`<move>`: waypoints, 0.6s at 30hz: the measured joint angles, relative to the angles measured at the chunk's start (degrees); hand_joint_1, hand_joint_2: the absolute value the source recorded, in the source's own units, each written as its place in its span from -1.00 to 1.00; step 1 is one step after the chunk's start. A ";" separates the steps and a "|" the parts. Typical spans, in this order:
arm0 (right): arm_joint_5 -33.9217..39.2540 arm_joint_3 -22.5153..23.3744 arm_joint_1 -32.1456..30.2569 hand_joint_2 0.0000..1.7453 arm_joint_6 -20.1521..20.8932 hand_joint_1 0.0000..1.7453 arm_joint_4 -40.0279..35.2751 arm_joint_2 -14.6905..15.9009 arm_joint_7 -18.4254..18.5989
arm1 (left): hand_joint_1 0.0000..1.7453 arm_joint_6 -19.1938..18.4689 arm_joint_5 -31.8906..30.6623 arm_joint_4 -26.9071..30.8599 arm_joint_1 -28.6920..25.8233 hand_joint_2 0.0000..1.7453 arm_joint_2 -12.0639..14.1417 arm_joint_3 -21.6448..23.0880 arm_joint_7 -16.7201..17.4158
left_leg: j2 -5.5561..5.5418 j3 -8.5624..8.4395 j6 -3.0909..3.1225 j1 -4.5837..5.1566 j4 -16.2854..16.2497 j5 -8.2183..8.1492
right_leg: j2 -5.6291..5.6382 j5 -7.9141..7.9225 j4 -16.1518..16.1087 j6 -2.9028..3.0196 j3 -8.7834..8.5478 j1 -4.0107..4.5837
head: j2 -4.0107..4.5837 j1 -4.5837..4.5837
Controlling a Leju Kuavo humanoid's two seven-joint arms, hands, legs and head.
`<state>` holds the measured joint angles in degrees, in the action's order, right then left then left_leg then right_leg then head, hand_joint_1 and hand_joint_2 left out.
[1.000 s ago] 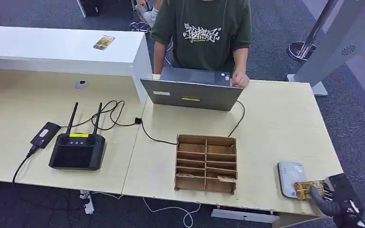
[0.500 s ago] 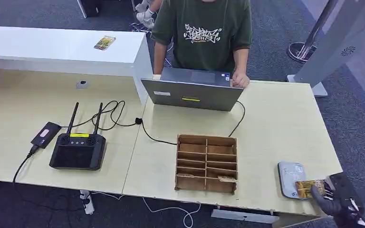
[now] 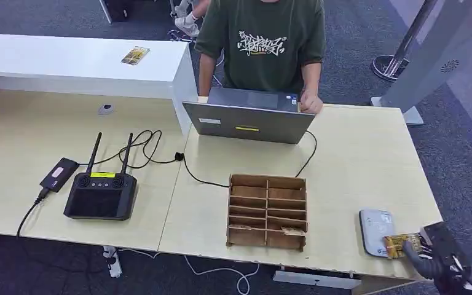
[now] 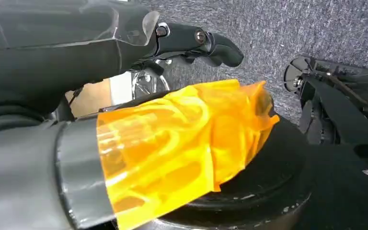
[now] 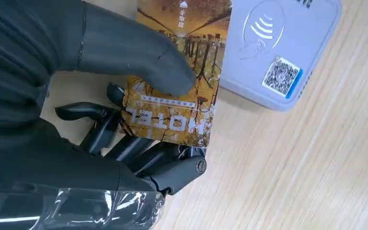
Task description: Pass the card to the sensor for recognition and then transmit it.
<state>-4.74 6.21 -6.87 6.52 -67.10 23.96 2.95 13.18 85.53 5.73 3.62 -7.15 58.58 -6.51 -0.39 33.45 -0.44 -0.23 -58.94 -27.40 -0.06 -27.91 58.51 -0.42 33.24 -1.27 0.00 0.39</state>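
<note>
Wooden desk [image 3: 356, 166], right robot hand [image 5: 124, 120] pinching card [image 5: 182, 86] over sensor [image 5: 278, 43]

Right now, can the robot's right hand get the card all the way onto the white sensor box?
Probably yes. The right hand pinches the card, whose far end already overlaps the sensor. The table around the sensor is bare, so nothing seems to block the way.

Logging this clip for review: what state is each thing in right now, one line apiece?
card: pinched by the right hand, one end over the sensor.
sensor: flat on the table, near its edge.
laptop: open, facing a person.
wooden organizer: flat, its slots empty.
left hand: off the table, holding nothing visible.
</note>
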 joint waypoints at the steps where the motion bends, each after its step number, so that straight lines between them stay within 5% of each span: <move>1: -0.35 -0.18 0.00 1.00 -1.04 1.00 -0.13 -0.02 -0.09 | -1.00 0.00 0.00 0.00 -0.02 -1.00 -0.02 0.00 0.00 | 0.00 0.00 0.00 0.00 0.00 0.00 | 0.00 0.00 0.00 0.00 0.00 0.00 | 0.00 0.00; 10: 1.29 -0.15 -1.70 1.00 -4.16 1.00 -8.27 -1.42 -3.54 | -1.00 0.17 0.02 0.00 -0.24 -1.00 -0.17 -0.02 -0.96 | 0.00 0.04 0.00 0.01 0.00 0.00 | 0.00 0.00 0.03 0.00 0.07 -0.01 | 0.00 -0.02; 18: 8.57 1.00 -3.44 1.00 0.85 1.00 -16.24 -1.90 -4.46 | -1.00 0.15 0.02 0.00 -0.27 -1.00 -0.17 -0.07 -1.51 | 0.01 0.06 0.00 0.01 0.01 -0.01 | 0.01 -0.08 0.04 -0.03 0.10 -0.01 | 0.00 0.00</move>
<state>3.83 7.21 -10.31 7.37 -83.34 22.05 -1.51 13.33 85.55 5.73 3.36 -7.32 58.51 -8.02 -0.38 33.52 -0.44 -0.22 -58.93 -27.41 -0.05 -27.99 58.55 -0.45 33.33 -1.28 0.00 0.39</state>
